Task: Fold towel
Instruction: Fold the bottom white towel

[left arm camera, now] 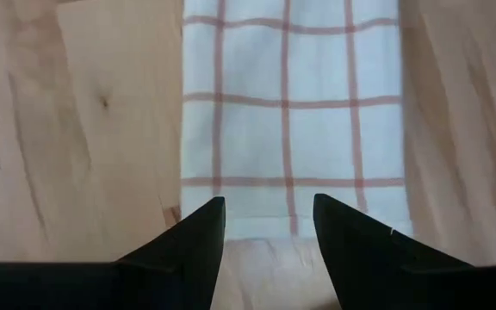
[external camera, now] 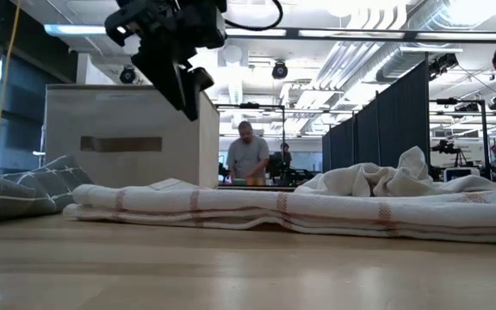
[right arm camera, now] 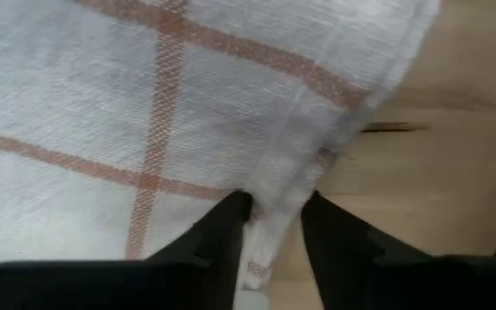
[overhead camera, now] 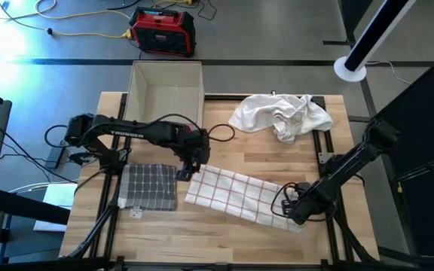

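A white towel with red grid lines lies flat on the table as a long folded strip, running from the middle toward the near right. My left gripper hovers open above the strip's left end, well clear of the table in the low view. My right gripper is down at the strip's right end, shut on the towel's edge. My right gripper pinches the hemmed edge of the towel at its right end between its two fingers. The fingers come in low from the table's right side. The cloth puckers a little around the fingertips, and the rest of the towel lies on the table.
A folded grey checked towel lies left of the strip. A crumpled white towel sits at the far right, and an open box stands at the far edge. Bare wood runs along the near edge.
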Motion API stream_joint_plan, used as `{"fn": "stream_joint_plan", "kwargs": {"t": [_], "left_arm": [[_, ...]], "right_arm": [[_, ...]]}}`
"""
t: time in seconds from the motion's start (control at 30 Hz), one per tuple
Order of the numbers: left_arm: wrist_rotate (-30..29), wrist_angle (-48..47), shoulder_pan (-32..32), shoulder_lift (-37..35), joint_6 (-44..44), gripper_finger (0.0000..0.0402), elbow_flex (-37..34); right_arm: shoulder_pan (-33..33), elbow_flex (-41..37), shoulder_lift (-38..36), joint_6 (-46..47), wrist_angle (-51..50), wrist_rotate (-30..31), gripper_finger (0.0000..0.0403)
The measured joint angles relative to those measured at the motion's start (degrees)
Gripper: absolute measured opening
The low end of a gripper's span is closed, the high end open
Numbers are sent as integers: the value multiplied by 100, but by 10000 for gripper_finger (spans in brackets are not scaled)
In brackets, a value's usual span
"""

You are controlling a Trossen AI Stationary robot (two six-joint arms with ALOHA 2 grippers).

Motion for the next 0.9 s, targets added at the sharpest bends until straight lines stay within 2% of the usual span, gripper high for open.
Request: {"fn": "stream_joint_plan", "kwargs": {"t": [0.1, 0.17, 0.33, 0.47, 0.6, 0.73, 0.9], "left_arm": [[-165, -26, 19, 2, -140, 170, -2], [-162, 71, 19, 2, -286, 170, -89], [-144, 176, -107, 4, -720, 170, -548], [-145, 294, -381, 11, -965, 170, -921], [-469, 1040, -637, 11, -1481, 170, -1346], [-629, 2096, -709, 11, -2221, 170, -1815], [-949, 2753, -706, 11, -2676, 170, -2233]], "right_arm": [[1, 33, 3, -107, -170, 56, 28], [4, 46, -53, -175, -266, 103, 12], [1, 9, -627, -244, -804, 301, 9], [-2, 268, -1244, -251, -1768, 450, 9], [-71, 750, -1656, -321, -2708, 551, 9], [-245, 1251, -1727, -472, -3065, 764, 9], [-613, 1841, -1530, -837, -2882, 1557, 9]]}}
